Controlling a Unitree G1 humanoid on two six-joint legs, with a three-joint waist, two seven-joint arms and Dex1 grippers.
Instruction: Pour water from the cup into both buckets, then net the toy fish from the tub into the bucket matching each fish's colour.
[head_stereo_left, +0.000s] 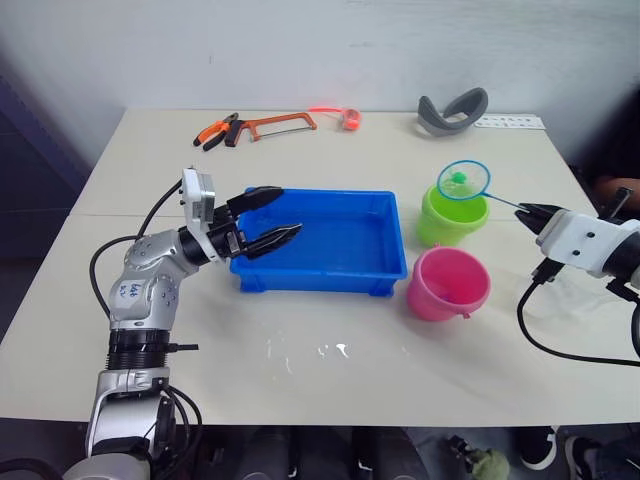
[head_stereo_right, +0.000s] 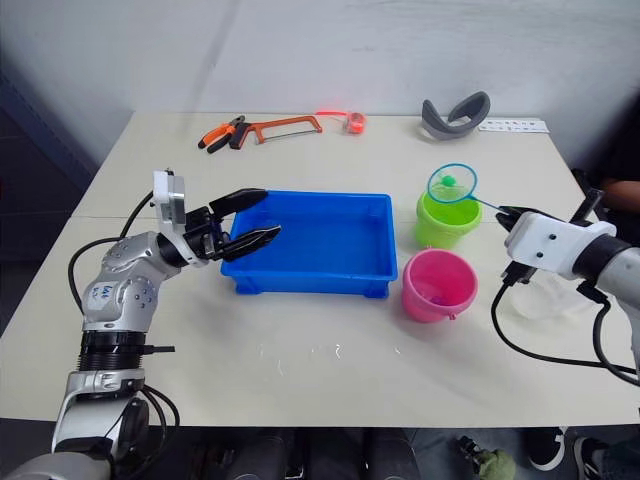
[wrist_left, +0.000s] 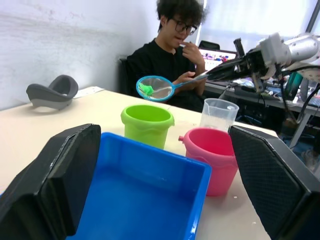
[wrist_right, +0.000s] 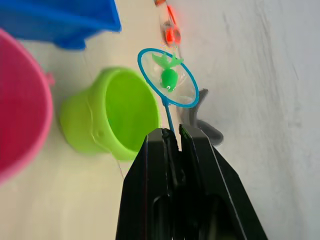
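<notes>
The right gripper (wrist_right: 172, 142), fingers clamped on the net (head_stereo_left: 463, 180) handle, holds a green fish (wrist_right: 169, 78) over the green bucket (head_stereo_left: 450, 215). Next comes tipping it in. The left gripper (head_stereo_left: 262, 222), spread wide and empty, hovers at the tub (head_stereo_left: 385, 250) rim.

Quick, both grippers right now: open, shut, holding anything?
Left gripper: open, empty, at the blue tub.
Right gripper: shut on the net handle, green fish in the net, over the green bucket.

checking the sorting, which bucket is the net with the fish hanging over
The green bucket. The net, holding a green fish, hangs above it in the right pincer. The pink bucket sits nearer the robot, with nothing above it.
</notes>
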